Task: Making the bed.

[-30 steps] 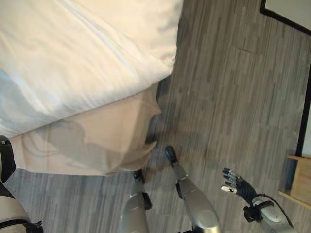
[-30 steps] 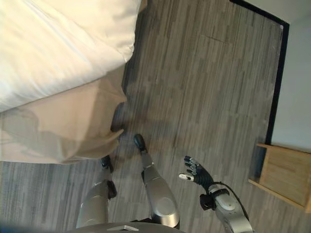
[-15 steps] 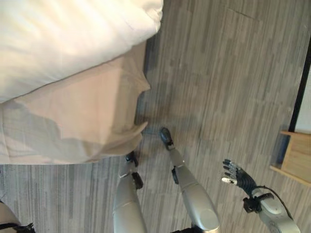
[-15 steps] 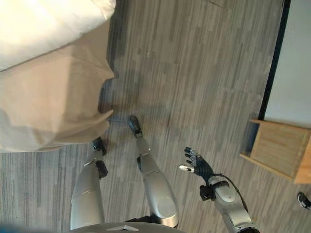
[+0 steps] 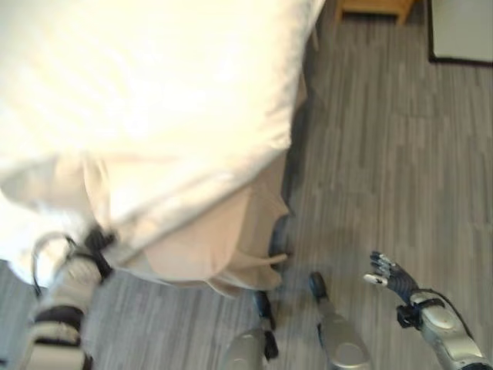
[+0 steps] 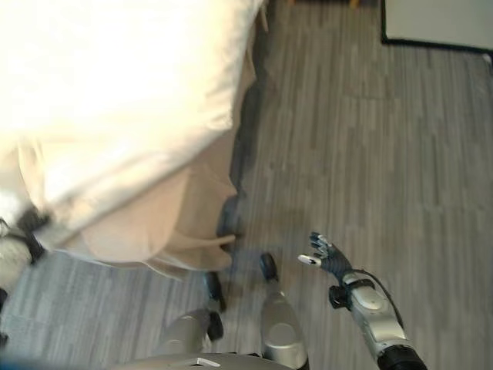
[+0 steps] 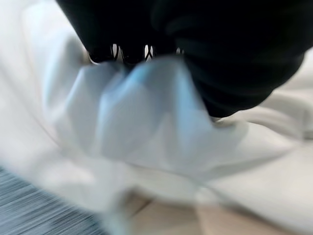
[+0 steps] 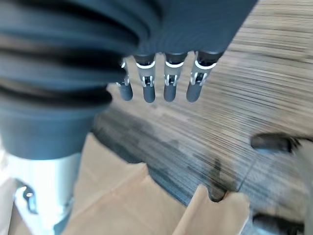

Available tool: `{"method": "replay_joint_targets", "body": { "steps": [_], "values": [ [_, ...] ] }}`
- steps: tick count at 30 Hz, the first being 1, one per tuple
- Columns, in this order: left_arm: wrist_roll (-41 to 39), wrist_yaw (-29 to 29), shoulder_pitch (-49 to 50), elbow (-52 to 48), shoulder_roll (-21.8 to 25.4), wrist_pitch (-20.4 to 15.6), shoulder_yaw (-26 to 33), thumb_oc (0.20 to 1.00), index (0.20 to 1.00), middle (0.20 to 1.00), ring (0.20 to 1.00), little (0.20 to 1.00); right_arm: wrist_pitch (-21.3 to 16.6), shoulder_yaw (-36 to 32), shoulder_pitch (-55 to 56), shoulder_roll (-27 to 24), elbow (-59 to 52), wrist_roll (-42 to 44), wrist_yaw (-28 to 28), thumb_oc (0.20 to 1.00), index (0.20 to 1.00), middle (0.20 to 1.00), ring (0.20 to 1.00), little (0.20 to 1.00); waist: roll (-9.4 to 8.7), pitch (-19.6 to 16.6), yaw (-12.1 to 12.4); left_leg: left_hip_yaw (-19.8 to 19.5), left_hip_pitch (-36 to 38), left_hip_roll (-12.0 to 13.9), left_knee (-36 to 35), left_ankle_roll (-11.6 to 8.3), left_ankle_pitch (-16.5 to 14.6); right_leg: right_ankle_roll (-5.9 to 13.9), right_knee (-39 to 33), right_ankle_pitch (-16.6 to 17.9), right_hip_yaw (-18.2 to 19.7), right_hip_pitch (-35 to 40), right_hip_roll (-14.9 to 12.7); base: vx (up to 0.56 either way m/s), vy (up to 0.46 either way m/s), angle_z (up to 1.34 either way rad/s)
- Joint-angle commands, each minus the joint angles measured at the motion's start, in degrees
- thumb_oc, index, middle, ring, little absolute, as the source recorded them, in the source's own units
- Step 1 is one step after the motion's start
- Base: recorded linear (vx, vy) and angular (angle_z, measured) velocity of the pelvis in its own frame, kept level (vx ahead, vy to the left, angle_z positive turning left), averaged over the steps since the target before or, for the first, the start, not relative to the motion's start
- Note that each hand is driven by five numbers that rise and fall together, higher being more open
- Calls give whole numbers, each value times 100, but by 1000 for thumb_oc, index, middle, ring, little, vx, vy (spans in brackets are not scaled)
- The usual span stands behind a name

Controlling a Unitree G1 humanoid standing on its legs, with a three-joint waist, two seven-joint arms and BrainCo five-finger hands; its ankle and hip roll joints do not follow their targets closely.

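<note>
A thick white duvet [image 5: 154,100] covers the bed at the upper left, with a beige bed skirt [image 5: 223,239] hanging under its corner. My left hand [image 5: 96,240] has reached up to the duvet's near edge. In the left wrist view the white cloth [image 7: 146,112] is bunched in folds right against the hand's dark cover [image 7: 234,58]. My right hand [image 5: 390,276] hangs open over the floor at the lower right, away from the bed. Its straight fingers [image 8: 168,81] point at the floor beside the beige skirt [image 8: 132,200].
Grey wood-plank floor [image 5: 385,169] runs along the right of the bed. A wooden piece of furniture [image 5: 373,8] stands at the far end, and next to it a pale panel with a dark border [image 6: 439,23].
The camera has swung, so the bed now takes up more of the picture. My left arm has come up from the lower left to the duvet's edge. The right hand stays open at the side.
</note>
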Motion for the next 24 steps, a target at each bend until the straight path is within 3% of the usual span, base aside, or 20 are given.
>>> {"method": "replay_joint_targets", "body": {
  "steps": [1, 2, 3, 4, 6, 10, 11, 12, 13, 19, 21, 22, 24],
  "values": [
    [703, -540, 642, 987, -778, 205, -472, 200, 200, 200, 200, 200, -187, -306, 260, 52, -287, -273, -72, 1000, 1000, 1000, 1000, 1000, -379, -308, -28, -387, -339, 168, 27, -206, 736, 304, 416, -20, 75, -10, -243, 65, -85, -4],
    [779, -595, 961, 1087, -1159, 203, -522, 200, 200, 200, 200, 200, -190, -399, 276, 99, -262, -353, -91, 1000, 1000, 1000, 1000, 1000, -352, -402, 3, -410, -286, 165, 27, -199, 731, 282, 402, -50, 56, 79, -236, 17, -35, -4],
    [779, -595, 961, 1087, -1159, 203, -522, 200, 200, 200, 200, 200, -190, -399, 276, 98, -262, -353, -91, 1000, 1000, 1000, 1000, 1000, -351, -406, 4, -410, -290, 166, 27, -199, 732, 282, 402, -49, 56, 74, -235, 44, -124, -3],
    [1211, -752, 1463, 1343, -1824, 259, -774, 200, 200, 200, 200, 200, -196, -510, 339, 233, -369, -442, -123, 1000, 1000, 1000, 1000, 1000, -340, -551, 52, -465, -186, 165, 27, -191, 728, 245, 390, -85, 14, 224, -222, 34, -153, 11],
    [1679, -990, 1990, 1271, -2389, 215, -1311, 200, 200, 200, 200, 200, -204, -556, 351, 398, -278, -427, -204, 1000, 1000, 1000, 1000, 1000, -348, -668, 154, -549, -108, 158, 27, -181, 723, 206, 372, -150, -75, 389, -200, 44, -165, 28],
    [1903, -1218, 2709, 919, -2857, 40, -1751, 200, 200, 200, 200, 200, -188, -656, 548, 634, -300, -340, -178, 1000, 1000, 1000, 1000, 1000, -390, -805, 310, -657, 30, 154, 27, -153, 695, 163, 367, -244, -215, 604, -178, 20, -101, 9],
    [1822, -1282, 2791, 840, -2911, 26, -1788, 482, 482, 482, 482, 482, -182, -648, 605, 671, -292, -323, -165, 1000, 1000, 1000, 1000, 1000, -410, -827, 336, -685, 50, 150, 27, -150, 694, 159, 362, -254, -248, 650, -176, 12, -130, 4],
    [1720, -1312, 2849, 796, -2929, 26, -1750, 843, 843, 843, 843, 843, -173, -627, 652, 695, -307, -297, -129, 1000, 1000, 1000, 1000, 1000, -426, -858, 361, -718, 69, 152, 27, -147, 692, 157, 356, -269, -278, 696, -176, 0, -92, 26],
    [1591, -1344, 2864, 799, -2935, 48, -1703, 1000, 1000, 1000, 1000, 1000, -155, -574, 689, 702, -262, -303, -92, 1000, 1000, 1000, 1000, 1000, -438, -885, 383, -760, 92, 146, 27, -148, 693, 154, 351, -290, -332, 751, -177, 3, -77, 35],
    [1483, -1154, 2540, 962, -2628, 77, -1543, 1000, 1000, 1000, 1000, 1000, -121, -451, 685, 670, -234, -322, -50, 1000, 1000, 1000, 1000, 1000, -431, -994, 407, -903, 131, 129, 27, -174, 718, 135, 377, -364, -483, 899, -182, -2, -35, 23],
    [1767, -1001, 2206, 754, -2125, -48, -1722, 1000, 1000, 1000, 1000, 1000, -143, -341, 504, 524, -251, -346, -83, 1000, 1000, 1000, 1000, 1000, -347, -1062, 338, -931, 165, 126, 27, -196, 720, 134, 406, -394, -493, 957, -177, -28, 3, 20],
    [1766, -1012, 2211, 737, -2113, -41, -1719, 1000, 1000, 1000, 1000, 1000, -145, -340, 498, 529, -246, -346, -83, 1000, 1000, 1000, 1000, 1000, -352, -1056, 339, -930, 169, 127, 27, -196, 719, 134, 408, -396, -492, 960, -177, -21, 21, 4],
    [1952, -1222, 2173, -50, -1668, -237, -2016, 1000, 1000, 1000, 1000, 1000, -164, -338, 403, 410, -280, -356, -109, 1000, 1000, 1000, 1000, 1000, -254, -1086, 281, -918, 220, 128, 27, -199, 702, 139, 432, -400, -470, 977, -180, 0, 0, 0]
  ]
}}
